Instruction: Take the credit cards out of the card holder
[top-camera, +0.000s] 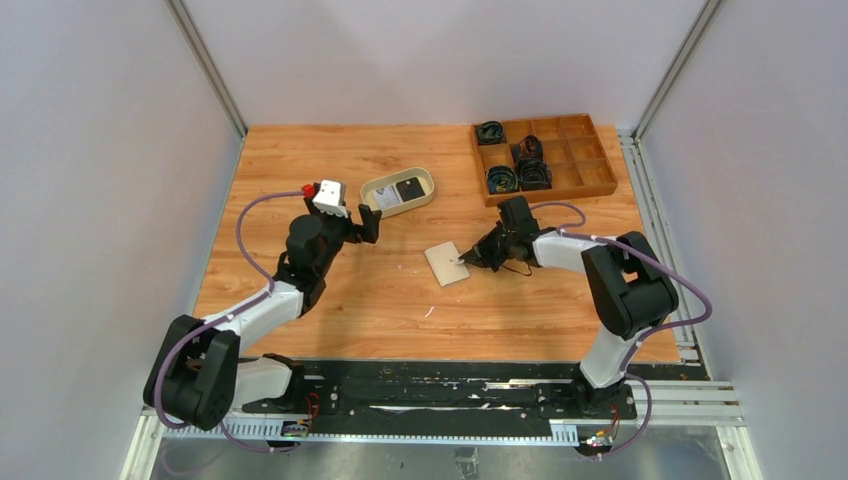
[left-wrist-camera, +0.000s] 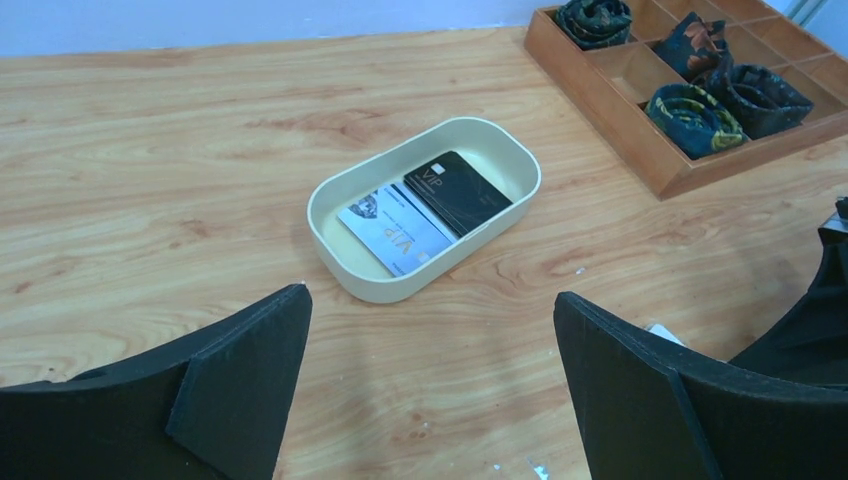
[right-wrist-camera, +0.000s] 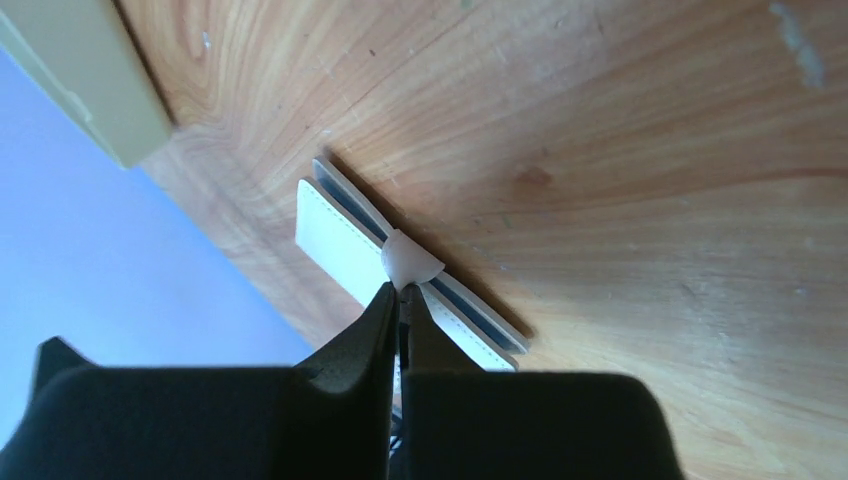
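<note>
The card holder (top-camera: 446, 264), a cream bifold, lies folded on the table's middle. In the right wrist view it (right-wrist-camera: 340, 238) shows edge-on, blue-grey between its flaps. My right gripper (top-camera: 467, 257) (right-wrist-camera: 400, 291) is shut, its tips pinching the holder's snap tab (right-wrist-camera: 411, 263). Two credit cards lie in the oval beige tray (left-wrist-camera: 400, 290): a black one (left-wrist-camera: 458, 192) (top-camera: 409, 188) and a light one (left-wrist-camera: 395, 228) (top-camera: 386, 198). My left gripper (top-camera: 362, 222) (left-wrist-camera: 430, 295) hangs open just in front of the tray with nothing between its fingers. Any cards inside the holder are hidden.
A brown wooden compartment box (top-camera: 548, 192) (left-wrist-camera: 600, 115) holding several dark rolled items stands at the back right. The beige tray (top-camera: 430, 182) sits at the back centre. Grey walls with metal rails close in the table on three sides.
</note>
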